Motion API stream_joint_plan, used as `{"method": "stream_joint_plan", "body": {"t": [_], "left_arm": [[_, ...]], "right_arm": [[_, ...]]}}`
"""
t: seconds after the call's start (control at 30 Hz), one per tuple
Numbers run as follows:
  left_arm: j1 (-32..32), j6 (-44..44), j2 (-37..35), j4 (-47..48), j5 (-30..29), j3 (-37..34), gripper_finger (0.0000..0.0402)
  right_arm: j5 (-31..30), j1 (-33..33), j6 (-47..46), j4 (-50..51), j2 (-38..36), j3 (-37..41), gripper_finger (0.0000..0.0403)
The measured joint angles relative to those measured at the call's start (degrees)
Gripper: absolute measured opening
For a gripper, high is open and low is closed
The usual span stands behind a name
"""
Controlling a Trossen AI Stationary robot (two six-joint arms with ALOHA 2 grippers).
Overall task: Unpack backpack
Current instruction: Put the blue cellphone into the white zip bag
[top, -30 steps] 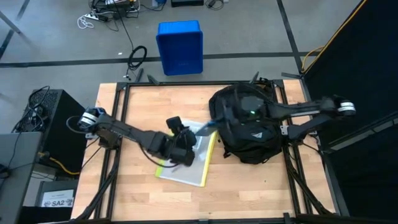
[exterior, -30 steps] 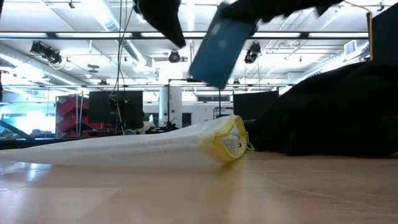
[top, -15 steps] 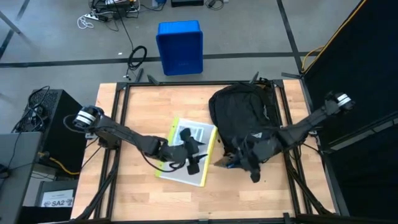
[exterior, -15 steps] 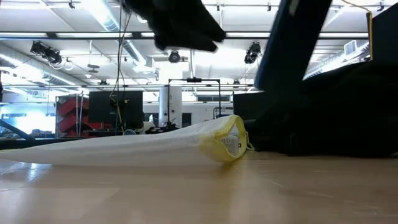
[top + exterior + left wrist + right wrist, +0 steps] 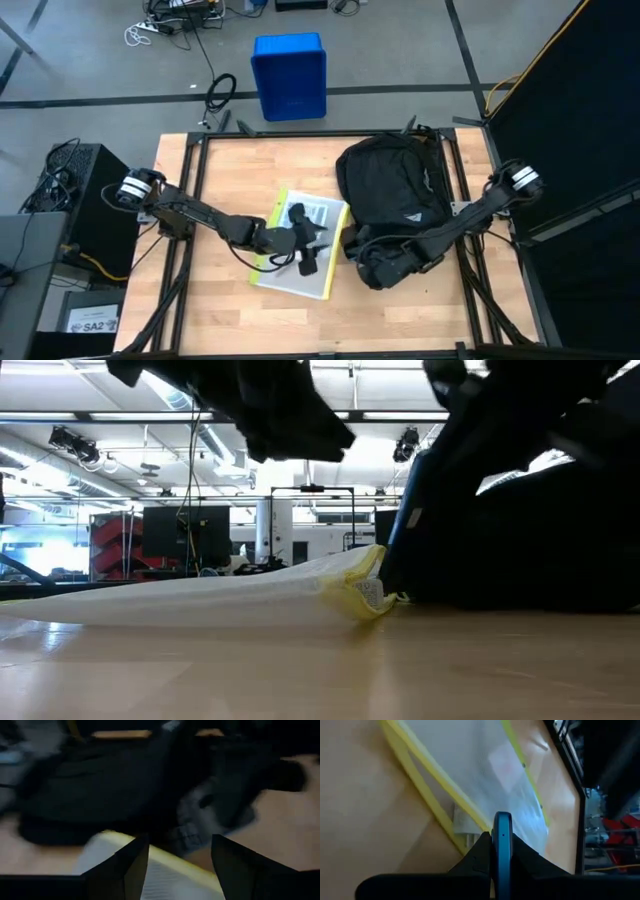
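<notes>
Backpack [image 5: 392, 195] lies on the right half of the wooden surface [image 5: 220, 180], toward the far edge, black and rounded, small white logo facing up.

Right hand [image 5: 352, 252] is low at the near-left corner of the backpack, just beside the pouch. Its fingers are clamped on a thin blue slab [image 5: 502, 851], edge-on in the wrist view; looks like a phone or a slim case, can't say which. In the low view the same blue item [image 5: 405, 530] stands tilted against the backpack's left side.

Clear plastic pouch with yellow trim [image 5: 300, 262] lies flat mid-surface, left of the backpack and touching or nearly touching it.

Left hand [image 5: 308, 245] hovers over the pouch, pointing right at the backpack. Fingers [image 5: 131, 865] stand partly apart with nothing between them.

Blue bin [image 5: 289, 76] sits on the floor beyond the far edge of the surface, well apart from everything on it. Cables on the floor next to it.
</notes>
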State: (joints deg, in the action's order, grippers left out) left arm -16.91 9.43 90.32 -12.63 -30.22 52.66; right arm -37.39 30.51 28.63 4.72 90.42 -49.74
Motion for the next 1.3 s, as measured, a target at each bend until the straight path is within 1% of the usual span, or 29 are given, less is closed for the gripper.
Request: {"method": "stream_joint_plan", "body": {"t": [0.1, 0.2, 0.33, 0.43, 0.57, 0.67, 0.77, 0.93, 1.0, 1.13, 1.23, 1.3], "left_arm": [[0.8, -0.3, -5.1, -2.9, 0.1, -3.5, 0.0181], [1.8, 0.6, -10.5, -7.7, 3.6, -10.6, 0.0176], [3.2, 8.9, -15.6, -14.7, 4.1, -22.1, 0.0169], [3.7, 16.7, -16.4, -19.3, 4.1, -29.8, 0.0168], [3.8, 25.3, -16.3, -24.0, 3.8, -35.9, 0.0168], [3.8, 26.8, -16.7, -24.3, 3.8, -37.5, 0.0168], [3.8, 25.4, -16.8, -27.3, 3.7, -37.5, 0.0168], [3.8, 22.5, -16.8, -31.7, 4.0, -37.4, 0.0168], [3.8, 22.3, -16.8, -31.7, 4.1, -37.4, 0.0168], [3.8, 22.3, -16.8, -31.8, 4.4, -37.5, 0.0168], [3.8, 22.2, -16.8, -32.8, 5.1, -37.5, 0.0168], [3.8, 22.1, -16.8, -33.0, 5.2, -37.5, 0.0168]], "right_arm": [[-1.2, -0.6, 1.4, -1.2, 1.4, 0.0, 0.0006], [-3.0, -0.8, 2.8, -2.7, 1.7, 0.0, 0.0006], [-4.8, -0.8, 6.0, -5.7, 2.3, 0.0, 0.0006], [-4.6, -1.0, 8.1, -8.1, 2.4, 0.0, 0.0006], [-2.9, -1.8, 9.2, -10.3, 2.4, 0.0, 0.0006], [1.3, -2.8, 9.0, -11.2, 2.8, 0.0, 0.0006], [1.2, -3.3, 10.6, -13.1, 4.3, 0.0, 0.0006], [1.1, -4.4, 17.8, -19.4, 9.3, 0.0, 0.0006], [0.3, -4.9, 21.8, -21.7, 12.0, 0.0, 0.0006], [-3.9, -5.4, 28.6, -25.6, 16.1, 0.0, 0.0006], [-5.1, -5.7, 31.4, -26.7, 17.6, 0.0, 0.0006], [-5.3, -5.7, 31.7, -27.5, 17.9, 0.0, 0.0006]]}}
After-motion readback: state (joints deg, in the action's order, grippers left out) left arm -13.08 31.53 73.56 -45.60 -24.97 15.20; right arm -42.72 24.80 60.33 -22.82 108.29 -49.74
